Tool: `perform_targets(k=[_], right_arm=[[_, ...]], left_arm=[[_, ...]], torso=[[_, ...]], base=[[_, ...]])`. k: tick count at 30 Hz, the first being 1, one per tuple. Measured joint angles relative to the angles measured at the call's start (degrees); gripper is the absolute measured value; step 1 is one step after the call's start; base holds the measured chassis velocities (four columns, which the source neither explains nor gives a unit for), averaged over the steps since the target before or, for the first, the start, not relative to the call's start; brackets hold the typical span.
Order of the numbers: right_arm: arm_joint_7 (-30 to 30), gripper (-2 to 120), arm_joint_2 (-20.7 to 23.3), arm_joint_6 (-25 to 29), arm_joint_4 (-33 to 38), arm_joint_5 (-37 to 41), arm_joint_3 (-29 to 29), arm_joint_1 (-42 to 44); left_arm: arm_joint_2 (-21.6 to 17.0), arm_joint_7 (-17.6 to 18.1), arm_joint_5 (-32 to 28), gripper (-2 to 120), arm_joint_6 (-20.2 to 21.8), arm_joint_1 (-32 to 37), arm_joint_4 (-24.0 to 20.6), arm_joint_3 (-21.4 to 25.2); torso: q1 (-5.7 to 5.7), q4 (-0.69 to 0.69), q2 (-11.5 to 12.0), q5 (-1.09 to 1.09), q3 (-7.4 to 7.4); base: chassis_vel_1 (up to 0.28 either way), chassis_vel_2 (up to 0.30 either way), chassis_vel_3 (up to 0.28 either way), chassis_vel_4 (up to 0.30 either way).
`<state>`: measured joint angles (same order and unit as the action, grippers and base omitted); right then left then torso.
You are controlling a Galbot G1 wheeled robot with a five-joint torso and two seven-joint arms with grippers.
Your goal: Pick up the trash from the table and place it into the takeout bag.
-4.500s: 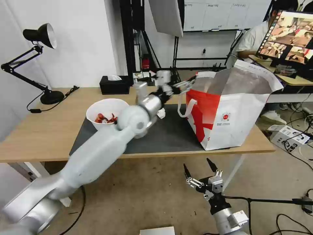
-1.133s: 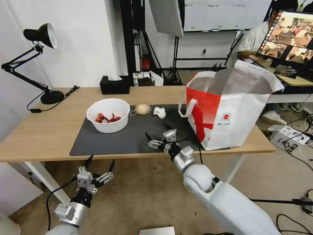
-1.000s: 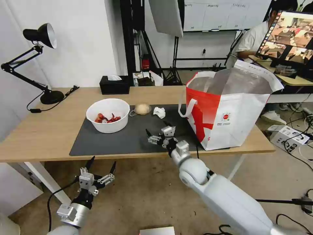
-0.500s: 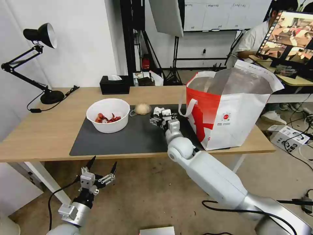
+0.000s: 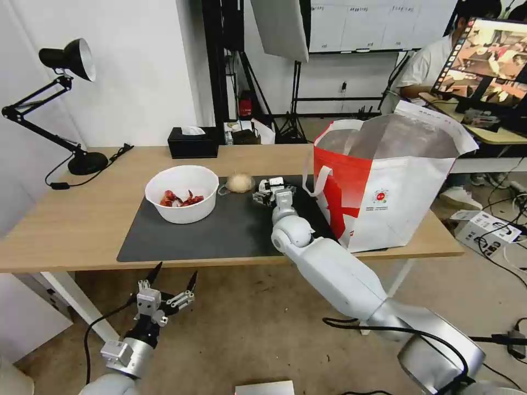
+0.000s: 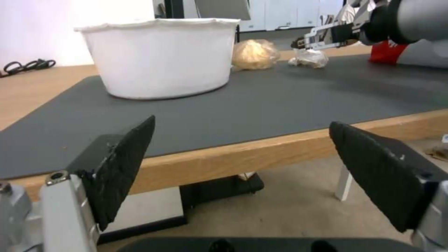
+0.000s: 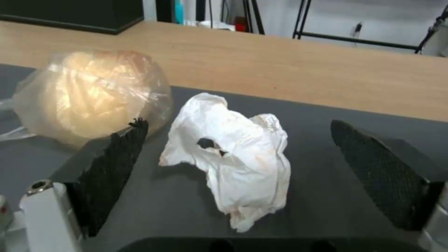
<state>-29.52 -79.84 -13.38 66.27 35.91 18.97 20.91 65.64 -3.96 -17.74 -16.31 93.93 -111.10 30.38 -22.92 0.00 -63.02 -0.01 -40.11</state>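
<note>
My right gripper has its fingers spread wide with the crumpled tissue sitting on the mat between them, just ahead and untouched; the wrapped bun lies just beside the tissue on the side away from the bag. The tissue stands taller than wide, long axis roughly upright and leaning slightly, so I judge closing straight in should catch it. My left gripper hangs spread open below the worktop edge, well away from the tissue.

white tissue, beige lump, dark grey mat, red-and-white bag
</note>
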Motion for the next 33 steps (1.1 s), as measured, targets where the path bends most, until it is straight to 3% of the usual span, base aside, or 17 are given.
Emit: perform_targets(k=[17,33], right_arm=[[0.13,100,0.16,-2.08,-0.39,2.66,-0.43,-0.69],[1.31,100,3.76,-3.90,2.68,4.60,-0.33,0.52]], left_arm=[[-1.12,-0.04,-1.05,100,-0.04,-0.54,-0.56,0.08],[-1.96,-0.11,-1.45,100,1.38,-1.94,-0.43,-0.97]], torso=[[0.00,0.00,-0.01,0.01,0.00],[0.00,-0.01,-0.01,0.01,0.00]], base=[[0.000,0.000,0.000,0.000],[0.000,0.000,0.000,0.000]])
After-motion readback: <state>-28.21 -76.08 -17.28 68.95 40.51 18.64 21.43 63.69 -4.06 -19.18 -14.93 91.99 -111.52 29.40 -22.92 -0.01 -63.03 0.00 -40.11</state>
